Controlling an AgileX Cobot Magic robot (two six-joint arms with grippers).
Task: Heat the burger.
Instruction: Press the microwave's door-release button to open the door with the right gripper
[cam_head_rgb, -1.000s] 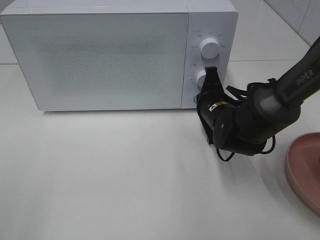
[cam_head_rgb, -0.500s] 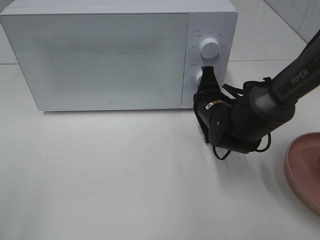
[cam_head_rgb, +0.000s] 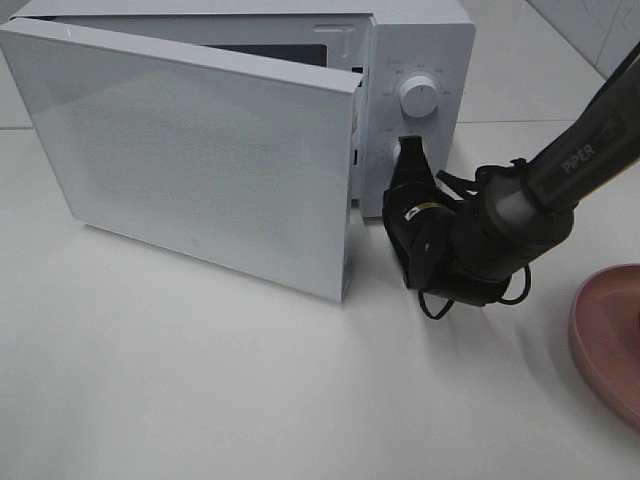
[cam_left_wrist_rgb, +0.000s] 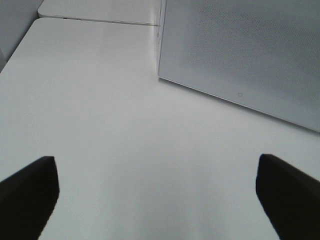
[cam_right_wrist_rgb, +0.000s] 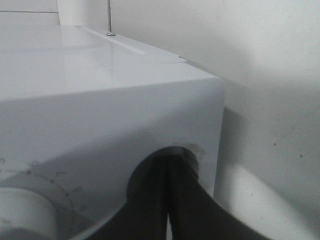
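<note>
The burger is out of view. The white microwave (cam_head_rgb: 425, 40) stands at the back of the table with its door (cam_head_rgb: 190, 150) swung partly open toward the front. My right gripper (cam_head_rgb: 408, 152) is shut and empty. Its tips rest against the control panel just below the upper knob (cam_head_rgb: 419, 97). In the right wrist view the closed fingers (cam_right_wrist_rgb: 172, 200) press into a round recess of the microwave's panel (cam_right_wrist_rgb: 100, 110). My left gripper (cam_left_wrist_rgb: 157, 200) is open and empty, low over the bare table, in front of the door (cam_left_wrist_rgb: 250, 55).
A round pink plate (cam_head_rgb: 610, 340) lies at the right edge of the table, with a bit of something dark red showing on it. The open door reaches out over the table's middle left. The right arm (cam_head_rgb: 560, 170) crosses from the upper right.
The microwave door was closed flat and has sprung open, swinging out on its left hinge. My right gripper has pushed slightly further left against the control panel.
</note>
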